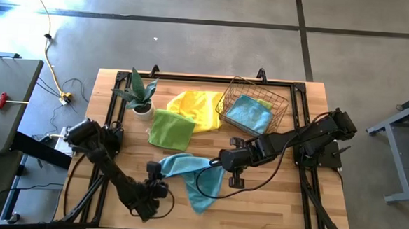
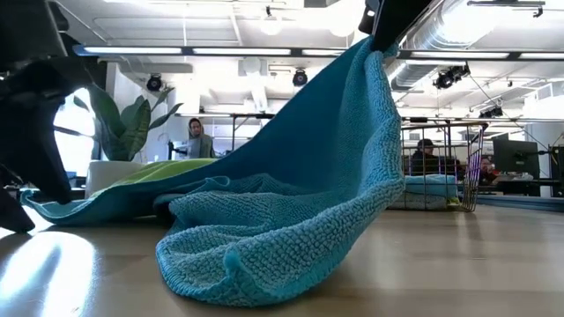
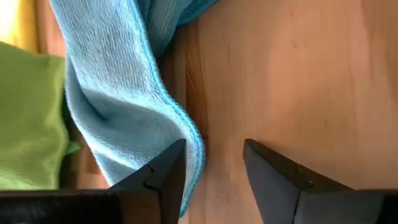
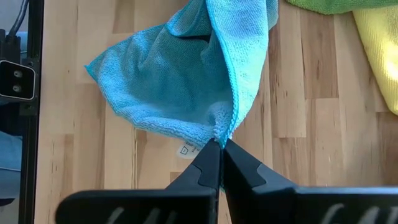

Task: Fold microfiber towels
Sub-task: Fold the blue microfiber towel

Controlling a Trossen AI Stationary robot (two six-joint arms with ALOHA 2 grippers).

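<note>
A teal blue towel (image 1: pixel 187 175) lies partly on the wooden table (image 1: pixel 270 202), near the front middle. My right gripper (image 1: pixel 220 159) is shut on it and holds one part up (image 2: pixel 374 53). My left gripper (image 1: pixel 155 172) is open, low at the towel's left end. In the left wrist view only its right finger stands over bare wood, and the towel's hemmed edge (image 3: pixel 194 140) lies against the inner side of one finger. A lime green towel (image 1: pixel 171 129) and a yellow towel (image 1: pixel 199 107) lie flat farther back. My right gripper pinches the teal towel's hemmed edge (image 4: pixel 227 127), bunched into a fold, between its two fingertips, coming from above and pointing down. The towel hangs slack below the fingers and its lower part (image 2: pixel 264 246) lies crumpled on the table. My left gripper: I cannot tell whether its finger (image 3: pixel 171 171) touches the towel's edge.
A wire mesh basket (image 1: pixel 255 103) at the back right holds a blue towel (image 1: pixel 248 113) and a lime one. A potted plant (image 1: pixel 141 94) stands at the back left. Bare wood (image 1: pixel 277 206) lies near the front right. People show in the room beyond.
</note>
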